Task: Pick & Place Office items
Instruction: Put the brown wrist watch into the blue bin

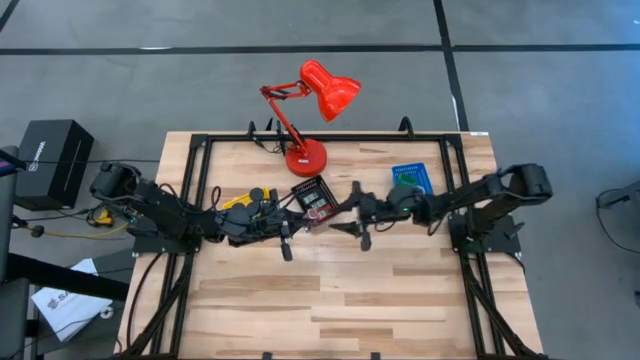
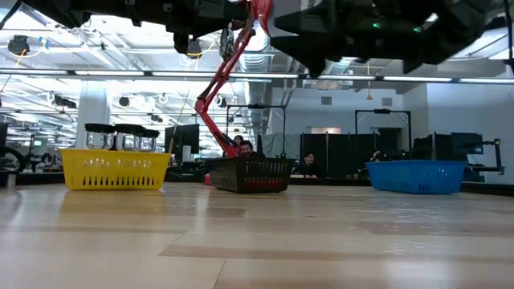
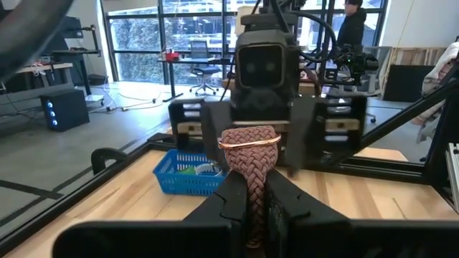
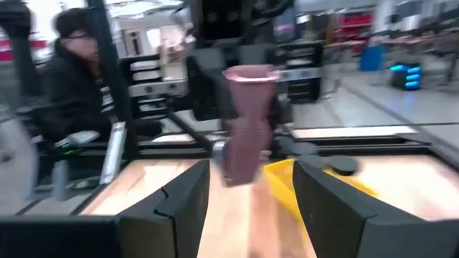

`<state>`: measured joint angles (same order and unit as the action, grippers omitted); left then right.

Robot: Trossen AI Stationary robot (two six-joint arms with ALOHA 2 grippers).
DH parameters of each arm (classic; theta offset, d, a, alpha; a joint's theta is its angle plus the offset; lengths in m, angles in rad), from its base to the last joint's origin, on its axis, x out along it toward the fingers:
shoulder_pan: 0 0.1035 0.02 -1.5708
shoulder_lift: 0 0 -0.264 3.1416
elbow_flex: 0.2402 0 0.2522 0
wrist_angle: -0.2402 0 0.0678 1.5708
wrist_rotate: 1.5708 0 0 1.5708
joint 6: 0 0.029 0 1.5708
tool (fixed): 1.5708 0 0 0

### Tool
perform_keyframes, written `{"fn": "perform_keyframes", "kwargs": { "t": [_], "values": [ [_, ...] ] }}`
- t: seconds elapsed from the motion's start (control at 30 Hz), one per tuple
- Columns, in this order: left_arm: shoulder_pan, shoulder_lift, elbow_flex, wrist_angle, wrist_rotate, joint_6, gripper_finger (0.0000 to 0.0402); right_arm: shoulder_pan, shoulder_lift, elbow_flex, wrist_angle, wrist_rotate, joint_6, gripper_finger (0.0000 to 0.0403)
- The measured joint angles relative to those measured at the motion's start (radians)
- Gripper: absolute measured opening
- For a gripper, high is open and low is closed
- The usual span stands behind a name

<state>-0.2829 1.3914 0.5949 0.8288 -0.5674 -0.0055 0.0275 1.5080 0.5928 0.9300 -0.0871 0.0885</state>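
My left hand [image 3: 247,208] was clenched on a braided pinkish cord [image 3: 247,161], its fingers [image 3: 228,204] pressed against the strands on both sides. I held it in the air above the middle of the table [image 1: 330,300], just in front of the black tray [image 1: 311,195].

My right hand [image 4: 251,197] faced it from the other side, released, its fingers [image 4: 183,197] about half open with the cord [image 4: 247,125] standing just beyond them, apart from both. In the view from above, the two hands [image 1: 285,240] [image 1: 345,228] met near the table's centre.

The yellow tray [image 2: 115,168] sat toward the left edge and held dark round pieces [image 2: 120,128]. The blue tray [image 2: 416,176] sat toward the right edge. The red lamp [image 1: 310,110] stood at the far edge.
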Motion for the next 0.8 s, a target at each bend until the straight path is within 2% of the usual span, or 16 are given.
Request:
{"fn": "perform_keyframes", "kwargs": {
  "t": [0.07,0.27,0.43,0.8],
  "values": [
    [-0.004,0.000,0.000,0.000,0.000,0.000,0.0011,-0.005,0.038,0.047,-0.021,-0.043,0.001,0.0190],
    [-0.024,0.000,0.000,-0.001,0.000,0.000,0.0009,-0.018,0.129,0.157,-0.080,-0.079,0.043,0.0179],
    [-0.031,0.000,0.000,-0.001,0.000,0.000,0.0011,-0.016,0.189,0.222,-0.086,-0.171,0.044,0.0175],
    [-0.054,0.000,-0.002,-0.007,-0.001,0.001,0.0011,-0.025,0.204,0.272,-0.085,-0.177,0.043,0.0166]
  ]
}}
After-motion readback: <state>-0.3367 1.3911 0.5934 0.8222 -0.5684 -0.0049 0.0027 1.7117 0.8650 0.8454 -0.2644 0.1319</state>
